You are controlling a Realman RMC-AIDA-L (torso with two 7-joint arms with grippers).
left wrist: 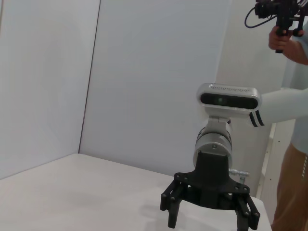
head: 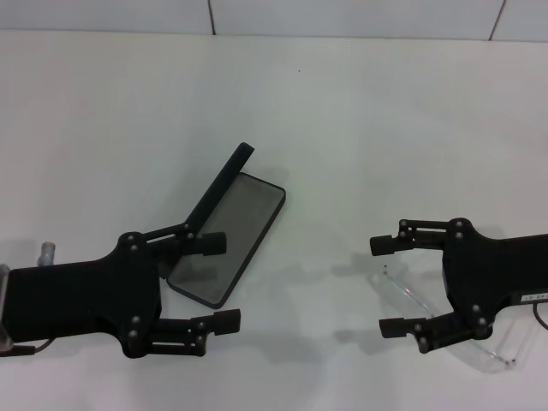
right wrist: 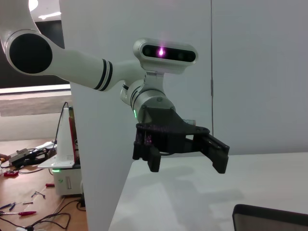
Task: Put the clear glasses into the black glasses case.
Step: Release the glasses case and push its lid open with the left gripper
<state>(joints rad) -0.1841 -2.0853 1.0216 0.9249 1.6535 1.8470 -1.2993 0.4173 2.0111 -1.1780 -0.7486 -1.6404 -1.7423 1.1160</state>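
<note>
The black glasses case (head: 235,227) lies open on the white table, its grey lining up and its lid (head: 221,184) standing on the far left side. My left gripper (head: 221,282) hovers open at the case's near end, one finger over the lining. The clear glasses (head: 409,296) lie on the table to the right, partly hidden under my right gripper (head: 384,285), which is open and above them. The left wrist view shows the right gripper (left wrist: 208,219) open from the front. In the right wrist view the left gripper (right wrist: 185,156) is open beside a corner of the case (right wrist: 269,217).
The white table (head: 342,120) stretches back to a white wall. In the left wrist view a person (left wrist: 293,159) stands past the table's edge. In the right wrist view a desk with cables and tools (right wrist: 29,192) lies beyond the table's side.
</note>
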